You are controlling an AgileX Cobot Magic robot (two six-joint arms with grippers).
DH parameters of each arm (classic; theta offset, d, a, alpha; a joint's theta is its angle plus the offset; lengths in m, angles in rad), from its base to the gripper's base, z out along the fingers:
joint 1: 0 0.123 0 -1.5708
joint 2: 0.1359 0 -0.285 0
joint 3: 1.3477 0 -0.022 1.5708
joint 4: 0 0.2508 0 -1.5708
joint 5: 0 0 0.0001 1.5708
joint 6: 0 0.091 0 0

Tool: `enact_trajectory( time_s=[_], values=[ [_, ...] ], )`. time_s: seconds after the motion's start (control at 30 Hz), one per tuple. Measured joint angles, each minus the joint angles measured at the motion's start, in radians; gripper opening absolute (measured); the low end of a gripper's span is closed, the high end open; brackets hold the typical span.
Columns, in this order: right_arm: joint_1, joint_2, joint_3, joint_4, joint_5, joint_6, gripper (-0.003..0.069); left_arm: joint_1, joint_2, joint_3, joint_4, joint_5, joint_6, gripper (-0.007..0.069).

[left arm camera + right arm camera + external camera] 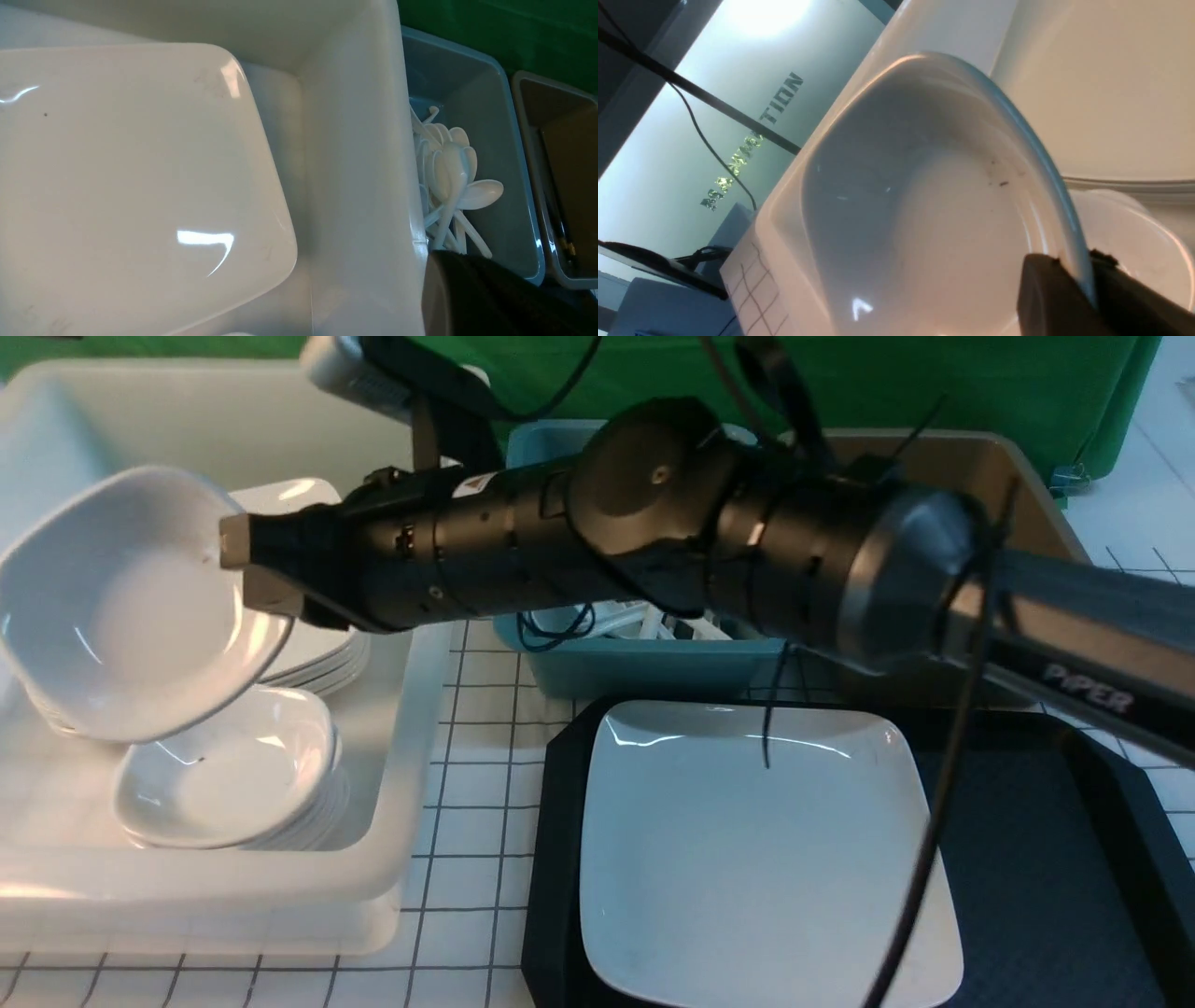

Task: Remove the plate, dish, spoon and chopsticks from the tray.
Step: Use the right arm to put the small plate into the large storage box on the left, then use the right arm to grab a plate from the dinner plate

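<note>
My right gripper (245,569) reaches across over the white tub (401,728) and is shut on the rim of the dish (121,607), which hangs tilted above a stack of similar dishes (224,775). In the right wrist view the dish (924,200) rim sits pinched in the gripper (1083,275). The plate (756,849) lies flat on the left part of the black tray (1046,859). My left gripper (439,280) is shut and empty beside the tub wall. Several white spoons (455,177) lie in the teal bin (495,140). The chopsticks lie in the brown bin.
A stack of large plates (313,649) sits in the tub behind the held dish, and fills the left wrist view (131,186). The teal bin (635,663) and a brown bin (1008,476) stand behind the tray. The right forearm (653,523) spans the scene above them.
</note>
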Motion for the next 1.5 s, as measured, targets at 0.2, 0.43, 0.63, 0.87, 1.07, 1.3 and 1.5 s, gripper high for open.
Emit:
enact_trajectory(
  time_s=[0.2,0.43,0.63,0.87,1.07,1.3,1.5],
  values=[
    [0.001,0.094,-0.038,-0.002,-0.014,0.0,0.0087,0.0,0.0,0.0,-0.012,0.0,0.002,0.0001],
    [-0.001,0.151,-0.041,-0.014,-0.035,-0.002,0.0122,0.001,0.0,0.0,-0.013,-0.008,0.002,0.0004],
    [-0.001,0.152,-0.046,-0.003,-0.048,-0.005,0.0254,0.001,0.0,0.0,-0.03,-0.018,0.002,0.0004],
    [0.001,0.149,-0.051,-0.019,-0.025,-0.019,0.0315,0.001,0.0,0.0,-0.043,-0.03,0.002,0.0004],
    [0.0,0.091,-0.049,-0.21,0.07,-0.026,0.0319,0.001,0.0,0.0,-0.043,-0.03,0.019,0.0004],
    [-0.004,-0.103,-0.049,-0.406,0.302,-0.026,0.0321,0.001,0.0,0.0,-0.043,-0.03,0.03,0.0004],
    [-0.037,-0.292,-0.049,-0.524,0.606,-0.023,0.0281,0.001,0.0,0.0,-0.043,-0.03,0.037,0.0004]
  ],
)
